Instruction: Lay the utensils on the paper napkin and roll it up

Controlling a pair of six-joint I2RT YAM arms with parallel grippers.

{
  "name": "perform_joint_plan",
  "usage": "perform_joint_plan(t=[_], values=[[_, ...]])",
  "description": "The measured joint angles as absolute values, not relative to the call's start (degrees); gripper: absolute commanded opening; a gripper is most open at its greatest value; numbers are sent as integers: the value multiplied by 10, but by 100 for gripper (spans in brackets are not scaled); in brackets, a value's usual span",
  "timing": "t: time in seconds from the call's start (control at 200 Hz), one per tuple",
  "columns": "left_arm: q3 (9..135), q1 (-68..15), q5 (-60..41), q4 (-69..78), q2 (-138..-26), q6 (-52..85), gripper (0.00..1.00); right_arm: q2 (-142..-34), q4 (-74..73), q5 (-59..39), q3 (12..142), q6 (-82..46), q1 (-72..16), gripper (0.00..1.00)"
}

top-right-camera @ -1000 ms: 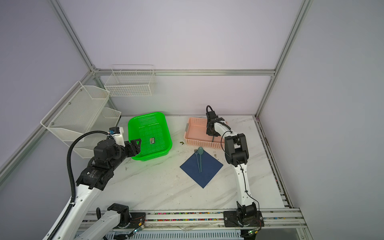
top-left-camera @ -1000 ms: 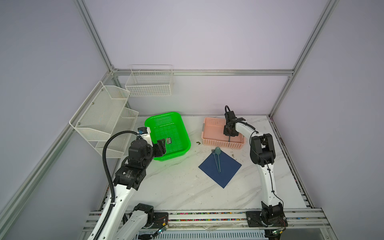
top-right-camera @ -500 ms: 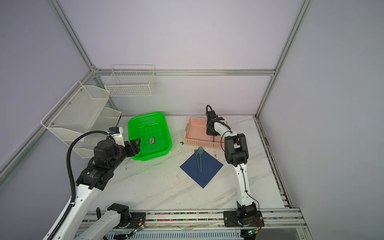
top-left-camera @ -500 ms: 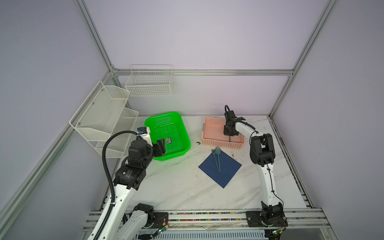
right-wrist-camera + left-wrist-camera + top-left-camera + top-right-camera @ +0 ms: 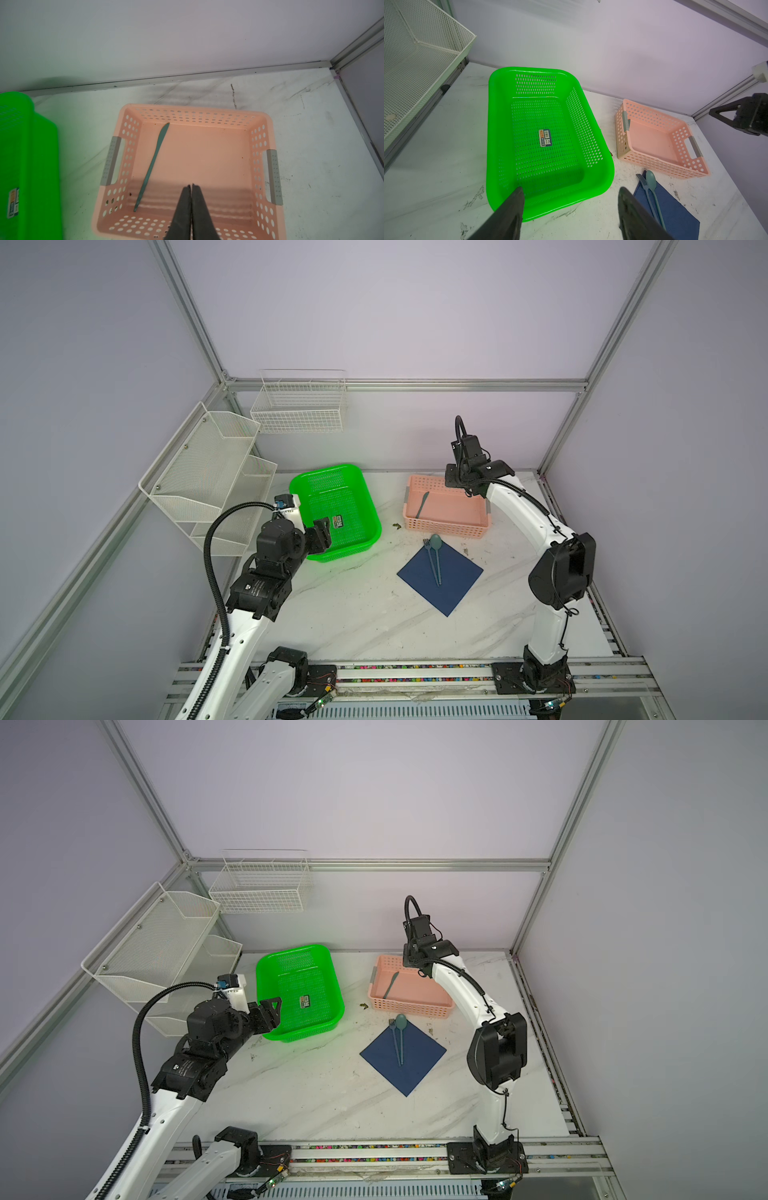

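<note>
Right gripper (image 5: 191, 185): jaws pressed together, only a hairline between the fingertips, nothing held; poised above the near part of the pink basket (image 5: 257, 145), clear of its floor as far as the wrist view shows. Left gripper (image 5: 570, 190): jaws spread wide, empty, touching nothing; hangs over the table just in front of the near rim of the green basket (image 5: 496, 128). Knife (image 5: 152, 166): slim, teal; lies flat on the floor of the pink basket beside its left wall, well to the side of the right gripper's fingers. In both top views its long axis runs front to back with a slight lean, blade tip toward the back wall and handle end toward the near wall. Paper napkin (image 5: 453, 585): navy, flat and unrolled on the marble table (image 5: 353, 614) just in front of the pink basket, set as a diamond with one corner toward that basket. Fork (image 5: 642, 181) and spoon (image 5: 651, 180): side by side on the napkin, fork on the left in the top views, nearly parallel and close together. Both long axes follow the napkin's far-to-near diagonal; tines and bowl point toward the pink basket and overhang the far corner onto bare table, while the handles end near the napkin's middle. Green basket: holds only a small printed label (image 5: 544, 137) on its floor.
</note>
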State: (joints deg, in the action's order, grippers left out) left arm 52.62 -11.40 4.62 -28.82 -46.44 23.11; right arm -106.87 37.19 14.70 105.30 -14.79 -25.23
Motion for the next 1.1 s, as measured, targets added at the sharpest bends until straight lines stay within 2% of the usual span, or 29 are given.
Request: perform_joint_plan(t=[0.085,0.175,0.275,0.375,0.495,0.8,1.1], values=[[526,-114,43,-287,-467,232,70,-1057,366,143,1021,-149,-255,28],[526,-114,38,-287,-472,234,70,-1080,363,125,1004,-149,-249,31],[526,-114,31,-285,-479,235,70,-1136,352,98,1007,-156,-244,32],[526,-114,26,-283,-481,235,70,-1206,348,74,1037,-164,-243,43],[526,-114,25,-283,-479,235,70,-1282,345,47,1092,-175,-244,47],[526,-114,25,-283,-476,235,70,-1405,368,25,1277,-191,-250,48],[526,-114,33,-284,-475,234,70,-1494,413,49,1357,-193,-283,49]])
